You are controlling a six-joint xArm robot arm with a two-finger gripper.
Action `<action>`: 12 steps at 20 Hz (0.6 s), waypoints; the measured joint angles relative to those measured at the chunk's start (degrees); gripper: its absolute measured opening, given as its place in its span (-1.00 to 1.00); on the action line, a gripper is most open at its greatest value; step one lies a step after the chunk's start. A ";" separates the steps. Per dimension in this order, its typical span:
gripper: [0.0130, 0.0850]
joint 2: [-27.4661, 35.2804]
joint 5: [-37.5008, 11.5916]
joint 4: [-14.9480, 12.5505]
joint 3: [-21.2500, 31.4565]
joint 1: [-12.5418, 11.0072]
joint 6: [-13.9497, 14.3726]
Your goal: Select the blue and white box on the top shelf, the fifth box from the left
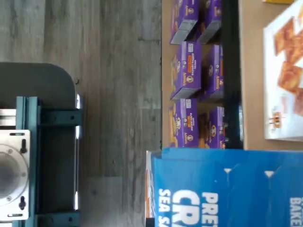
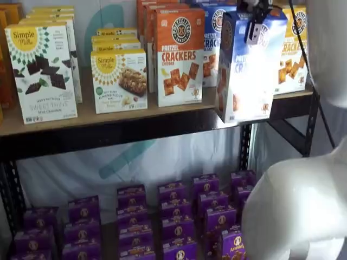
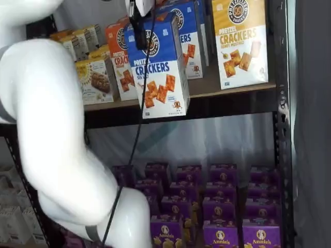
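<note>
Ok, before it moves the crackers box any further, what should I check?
1. Right box held: blue and white box, Pretzel Crackers lettering: ok.
2. Jaws closed on its top: ok.
3. Box out in front of the top shelf rail: ok.
4. Box hanging straight: slightly tilted, not ok.
5. Neighbouring orange box and yellow box upright: ok.
6. Cable free of the box: cannot tell.
</note>
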 joint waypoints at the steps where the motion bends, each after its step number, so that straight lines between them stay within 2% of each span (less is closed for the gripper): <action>1: 0.22 -1.14 0.22 -0.10 0.98 0.02 0.00; 12: 0.22 -10.07 2.93 -0.81 8.86 -1.76 -1.87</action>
